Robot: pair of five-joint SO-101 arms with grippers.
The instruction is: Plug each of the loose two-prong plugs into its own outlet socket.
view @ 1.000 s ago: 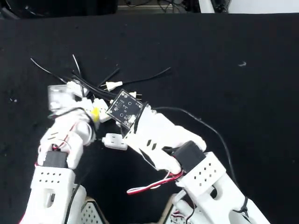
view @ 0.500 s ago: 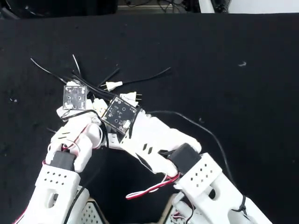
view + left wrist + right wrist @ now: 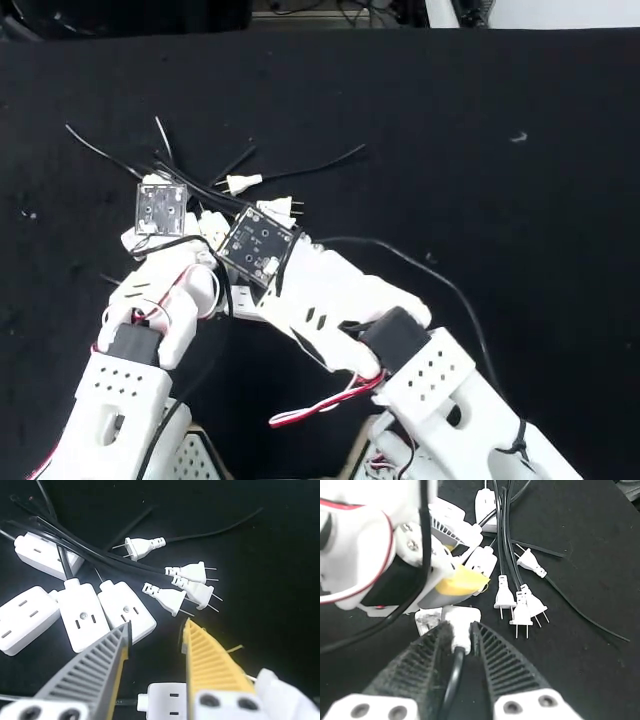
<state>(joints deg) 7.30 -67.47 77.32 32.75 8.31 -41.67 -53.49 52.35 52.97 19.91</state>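
White two-prong plug (image 3: 461, 616) pinched in right end effector (image 3: 461, 630), plugs (image 3: 521, 607) nearby

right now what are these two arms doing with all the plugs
The right claw is closed on a white two-prong plug with a black cord, low over the black table. The left claw hangs open just above the four loose white two-prong plugs and the white sockets. No plug is in a socket yet.
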